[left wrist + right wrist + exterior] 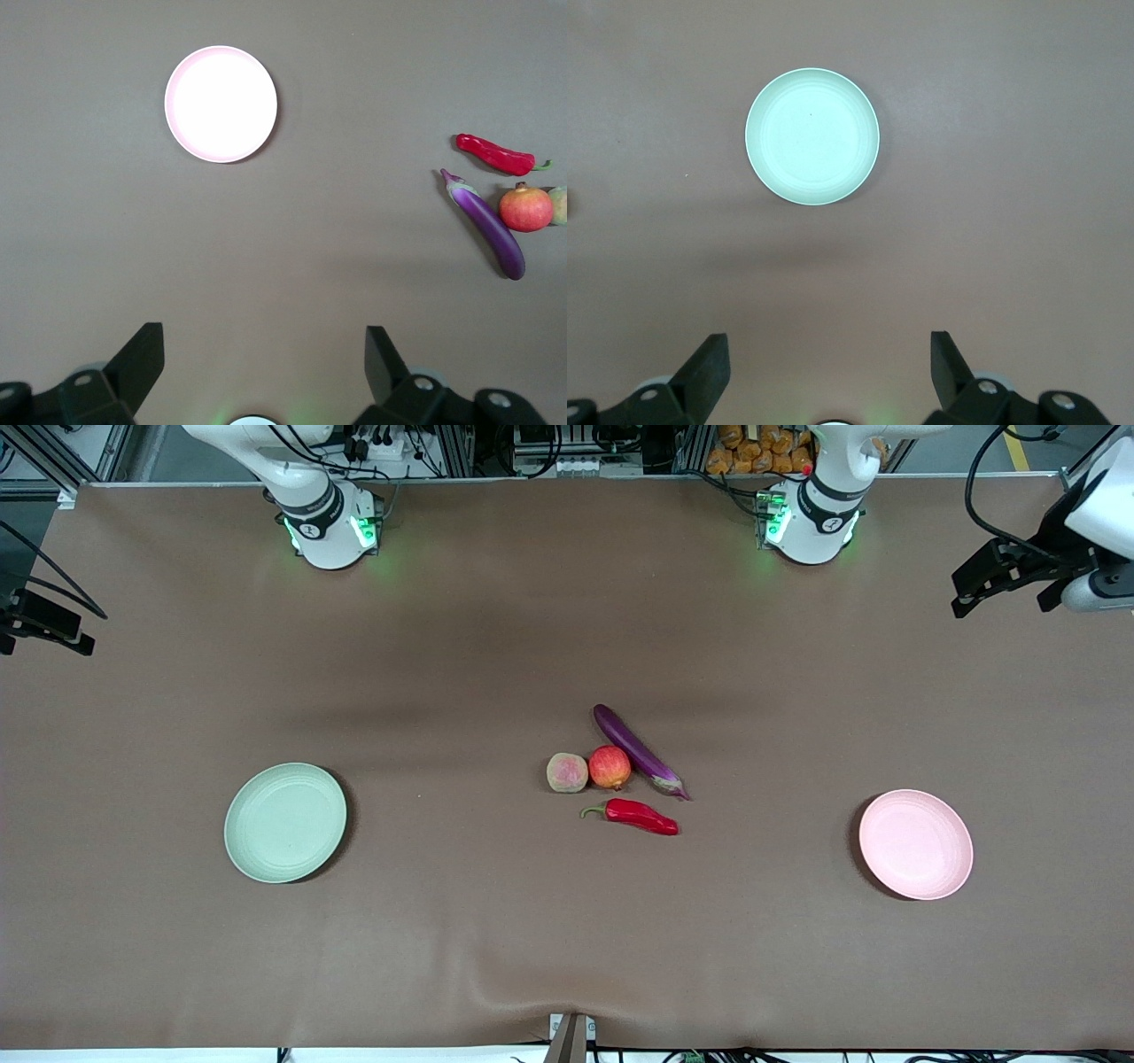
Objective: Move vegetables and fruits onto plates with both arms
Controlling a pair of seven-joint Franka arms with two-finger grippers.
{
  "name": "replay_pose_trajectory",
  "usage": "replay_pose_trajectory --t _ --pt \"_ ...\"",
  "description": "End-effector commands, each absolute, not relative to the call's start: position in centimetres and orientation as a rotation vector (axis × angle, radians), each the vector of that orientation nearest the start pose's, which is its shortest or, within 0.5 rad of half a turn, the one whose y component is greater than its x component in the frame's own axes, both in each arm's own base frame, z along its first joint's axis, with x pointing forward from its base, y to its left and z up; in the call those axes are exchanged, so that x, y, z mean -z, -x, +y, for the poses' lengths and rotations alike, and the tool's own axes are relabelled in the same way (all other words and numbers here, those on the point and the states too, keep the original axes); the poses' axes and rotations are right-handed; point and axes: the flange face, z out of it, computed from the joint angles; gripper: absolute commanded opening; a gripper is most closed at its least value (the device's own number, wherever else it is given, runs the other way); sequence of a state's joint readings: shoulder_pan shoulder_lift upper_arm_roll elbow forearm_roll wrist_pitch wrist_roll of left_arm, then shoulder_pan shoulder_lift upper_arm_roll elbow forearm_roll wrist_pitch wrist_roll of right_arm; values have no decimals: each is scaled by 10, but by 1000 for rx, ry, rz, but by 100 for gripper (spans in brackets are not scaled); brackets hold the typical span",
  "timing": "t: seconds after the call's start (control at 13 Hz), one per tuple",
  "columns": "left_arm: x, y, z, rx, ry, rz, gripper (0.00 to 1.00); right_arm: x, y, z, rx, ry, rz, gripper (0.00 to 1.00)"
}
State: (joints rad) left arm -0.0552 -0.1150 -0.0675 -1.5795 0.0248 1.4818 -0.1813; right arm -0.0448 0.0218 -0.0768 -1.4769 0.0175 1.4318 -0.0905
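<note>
Basically nothing transferred yet: green plate (pixel 285 823) toward right arm's end of desk (pixel 496 948), pink plate (pixel 916 844) toward left arm's end, both bare. Eggplant (pixel 638 751), pomegranate (pixel 609 768), peach (pixel 567 772), chili (pixel 640 816) clustered mid-desk, pomegranate touching peach and eggplant. All four left to move. Left end effector (pixel 263 354) spread wide, holding nothing, high over pink plate's end. Right end effector (pixel 830 354) same, over green plate's end.

A brown cloth (pixel 496 921) covers the table wrinkling near its front edge, while aluminium framing (pixel 461 447), cabling and a stack of orange-yellow items (pixel 762 452) line the table's robot-base side.
</note>
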Motion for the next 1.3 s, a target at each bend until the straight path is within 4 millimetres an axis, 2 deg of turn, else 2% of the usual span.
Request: replay_pose_trajectory --t 0.0,0.08,0.31,0.61,0.92,1.23 --pt "-688 -497 -56 14 3131 -107 100 -647 -542 -67 -100 3109 48 100" --pt "-692 -497 -54 25 3132 -114 100 -647 -542 -67 -100 3109 48 100" --pt "-687 -501 -45 -8 3129 -140 100 -647 -542 -67 -103 3109 48 100" --pt "-686 -502 -45 -14 3132 -135 100 -647 -541 -67 -110 3108 48 100" --pt "-670 -516 -45 -37 3129 -135 100 -647 -541 -67 -112 3106 50 100" --pt "-671 -516 -48 -22 3127 -131 100 -646 -541 -67 -116 3106 50 100"
